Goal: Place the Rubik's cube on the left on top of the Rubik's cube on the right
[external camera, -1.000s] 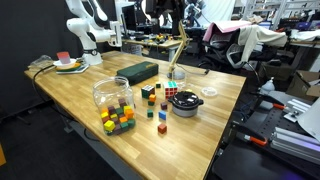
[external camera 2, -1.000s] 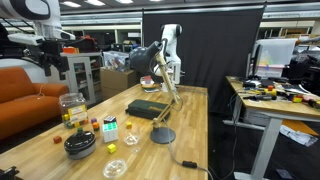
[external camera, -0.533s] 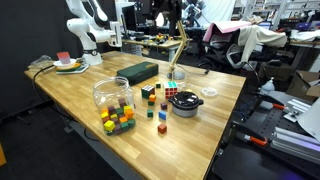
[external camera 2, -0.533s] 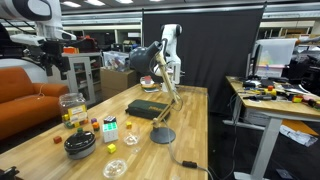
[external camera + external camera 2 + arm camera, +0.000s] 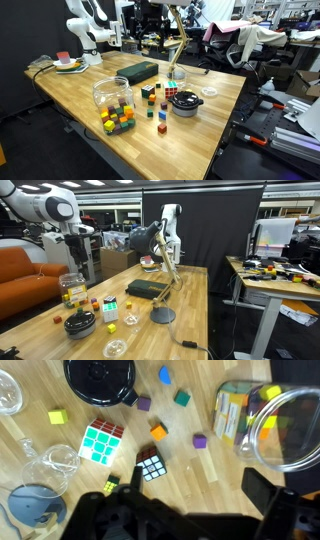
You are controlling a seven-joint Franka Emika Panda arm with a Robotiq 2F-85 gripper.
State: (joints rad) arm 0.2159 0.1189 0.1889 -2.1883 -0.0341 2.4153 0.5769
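Observation:
Two Rubik's cubes lie apart on the wooden table [image 5: 90, 75]. In the wrist view a pale cube with a green and white face [image 5: 100, 442] lies at the left. A darker cube with black edges [image 5: 152, 467] lies to its right, near the centre. In both exterior views the pale cube [image 5: 174, 90] [image 5: 110, 307] sits beside the black bowl [image 5: 186, 104], and the dark cube [image 5: 147, 92] lies further along. My gripper [image 5: 197, 485] is open and empty, high above the table. It also shows in both exterior views [image 5: 150, 35] [image 5: 78, 252].
A glass jar of coloured blocks [image 5: 280, 425] [image 5: 112, 93] stands nearby. Several small loose blocks, such as an orange one [image 5: 158, 431], lie around the cubes. A desk lamp base [image 5: 35, 510] [image 5: 162, 315], a clear glass dish [image 5: 60, 460] and a dark green box [image 5: 138, 71] are also on the table.
The arm has moved a short way across and is now a little lower. The cubes and blocks have not moved.

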